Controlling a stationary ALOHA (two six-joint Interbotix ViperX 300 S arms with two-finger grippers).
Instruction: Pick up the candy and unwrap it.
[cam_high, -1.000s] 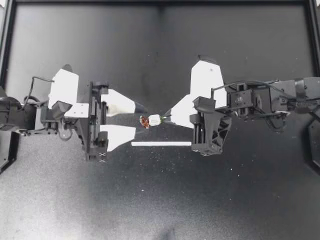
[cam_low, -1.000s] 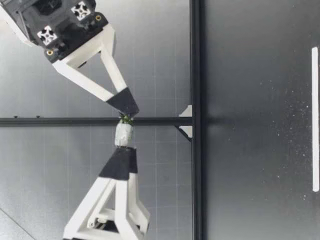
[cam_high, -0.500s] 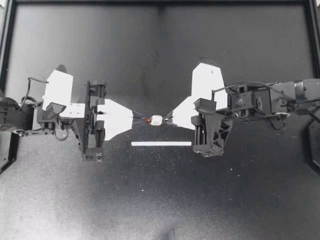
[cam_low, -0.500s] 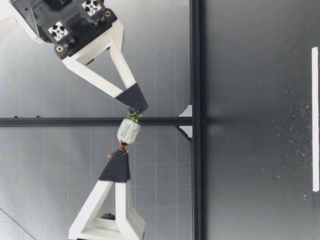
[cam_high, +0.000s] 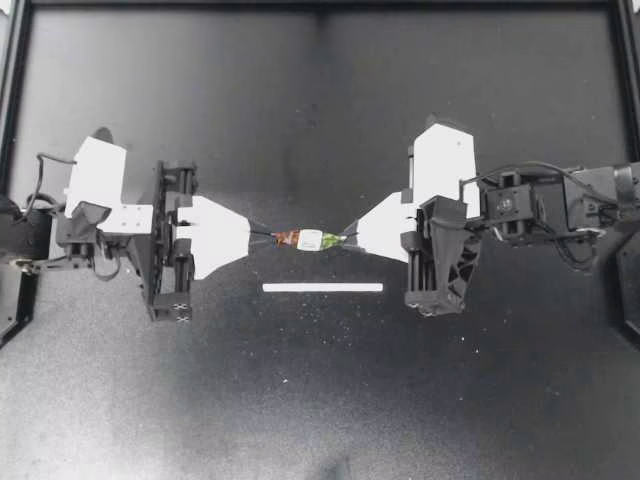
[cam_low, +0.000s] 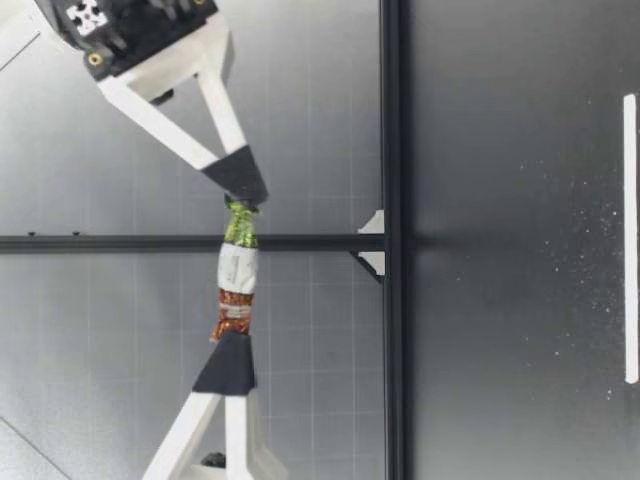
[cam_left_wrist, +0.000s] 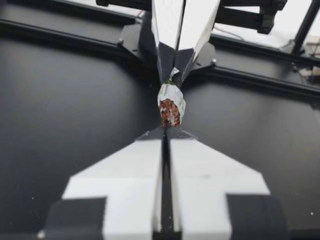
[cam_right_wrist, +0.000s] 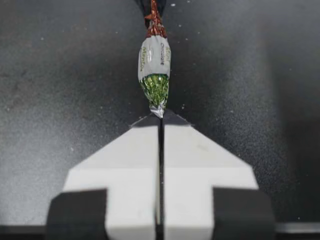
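Black tabletop (cam_high: 320, 400) below; foil-wrapped candy (cam_high: 310, 239) w/ white middle in air, left gripper (cam_high: 262, 236) clamped on red end, right gripper (cam_high: 352, 238) on green.

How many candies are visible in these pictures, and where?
1. The candy is held between my left pincer, shut on its red-brown end, and my right pincer, shut on its green end, above the table. No other candy shows.

Even diffuse light, faint sheen on table (cam_high: 320, 400)
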